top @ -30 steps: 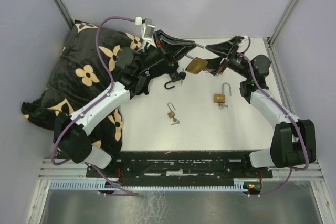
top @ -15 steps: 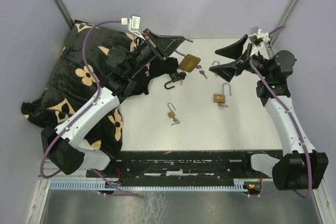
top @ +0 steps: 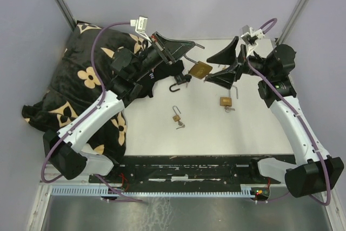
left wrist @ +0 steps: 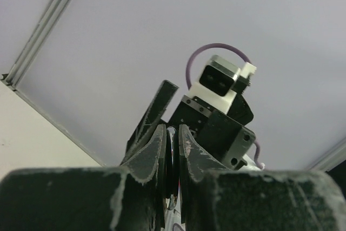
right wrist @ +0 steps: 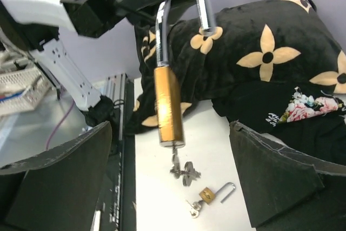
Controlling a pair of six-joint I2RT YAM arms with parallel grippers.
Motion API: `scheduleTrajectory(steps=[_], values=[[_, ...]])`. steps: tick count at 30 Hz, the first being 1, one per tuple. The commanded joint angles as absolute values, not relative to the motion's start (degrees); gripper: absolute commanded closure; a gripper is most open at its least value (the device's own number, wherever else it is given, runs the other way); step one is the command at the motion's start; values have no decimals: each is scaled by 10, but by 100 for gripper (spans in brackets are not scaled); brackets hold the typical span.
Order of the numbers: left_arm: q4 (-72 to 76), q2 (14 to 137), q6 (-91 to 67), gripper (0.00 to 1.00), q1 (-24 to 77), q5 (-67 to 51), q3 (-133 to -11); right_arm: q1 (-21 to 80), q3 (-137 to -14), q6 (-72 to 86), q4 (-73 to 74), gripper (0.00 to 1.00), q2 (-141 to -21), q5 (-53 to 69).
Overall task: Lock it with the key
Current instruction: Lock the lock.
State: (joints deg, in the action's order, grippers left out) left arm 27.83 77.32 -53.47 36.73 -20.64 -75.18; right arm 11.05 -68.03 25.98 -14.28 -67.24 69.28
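Note:
A large brass padlock (top: 200,70) hangs in the air by its shackle, which my left gripper (top: 186,47) is shut on. In the left wrist view the fingers (left wrist: 157,144) pinch the shackle (left wrist: 173,144). In the right wrist view the padlock (right wrist: 168,104) hangs upright with a key and key ring (right wrist: 184,170) dangling from its underside. My right gripper (top: 208,70) is wide open and faces the padlock from the right. Its fingers (right wrist: 54,182) stand on either side of the padlock without touching it.
Two small brass padlocks (top: 227,100) (top: 176,116) with open shackles and keys lie on the white table (top: 243,133). A black padlock (top: 178,86) lies near the left arm. A black flowered cushion (top: 86,79) fills the left side. Frame posts stand at the back corners.
My right gripper drew back to the right from the padlock, then came back toward it, open wide. My left gripper kept hold of the shackle and shifted the padlock slightly.

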Motion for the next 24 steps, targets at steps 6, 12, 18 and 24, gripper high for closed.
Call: scheduleTrajectory(steps=[6, 12, 18, 24], values=[[398, 738, -593, 97, 388, -198, -757, 134, -681, 383, -207, 18, -675, 640], [413, 750, -600, 97, 400, -194, -762, 152, -688, 367, -173, 39, -679, 653], [416, 744, -582, 95, 402, -187, -750, 155, -703, 376, -119, 83, -673, 661], [398, 705, -484, 75, 399, -190, -708, 154, -712, 546, -124, 98, -671, 677]])
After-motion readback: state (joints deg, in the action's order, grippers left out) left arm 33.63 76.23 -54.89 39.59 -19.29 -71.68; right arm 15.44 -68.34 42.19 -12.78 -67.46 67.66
